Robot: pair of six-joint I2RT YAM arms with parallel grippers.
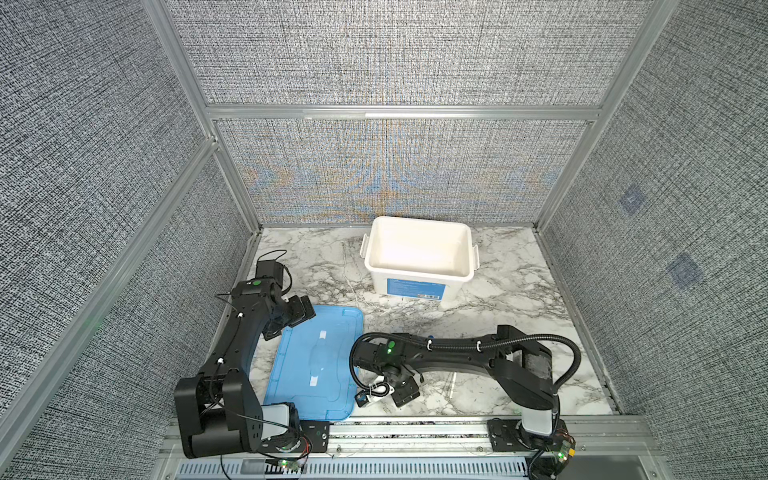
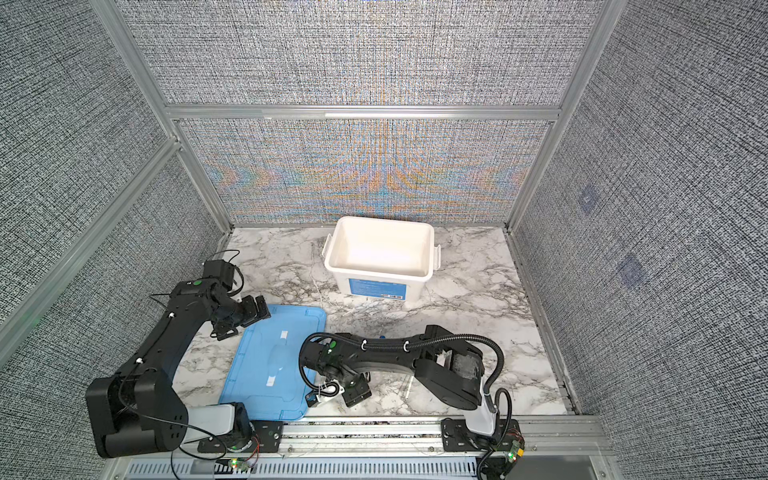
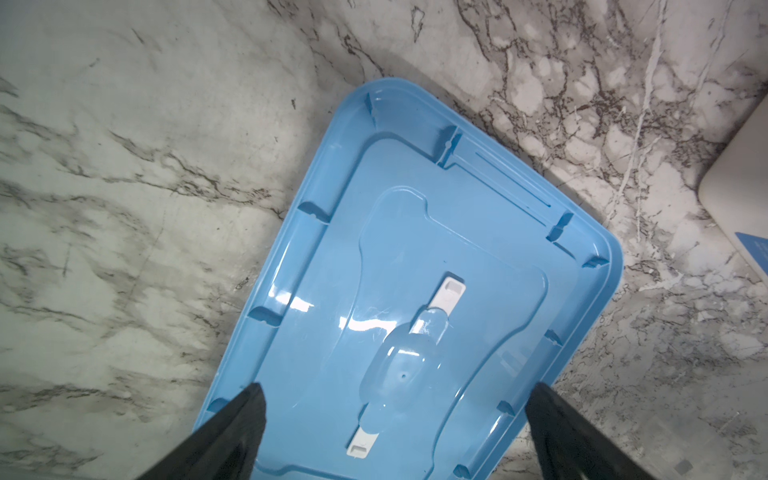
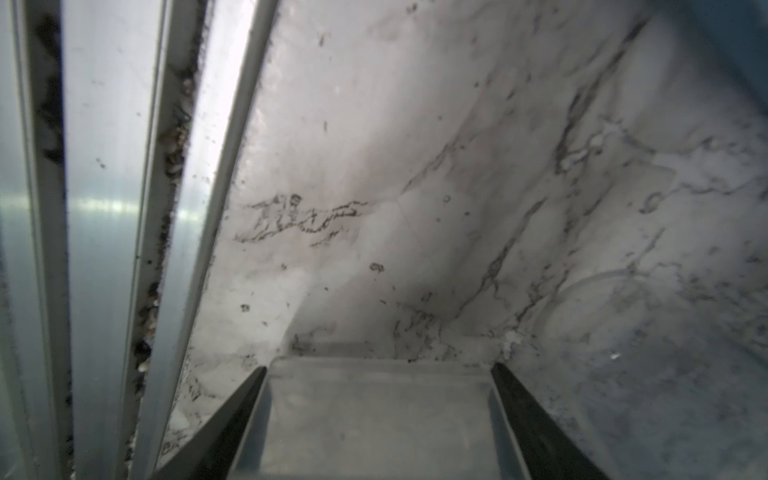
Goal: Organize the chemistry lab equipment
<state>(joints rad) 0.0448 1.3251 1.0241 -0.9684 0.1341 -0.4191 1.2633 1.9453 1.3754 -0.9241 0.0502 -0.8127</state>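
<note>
Piece of clear plastic sits between right jaws, touching both.

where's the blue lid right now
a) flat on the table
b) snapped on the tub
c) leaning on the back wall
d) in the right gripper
a: the lid lies flat on the table, apart from the open tub.
</note>
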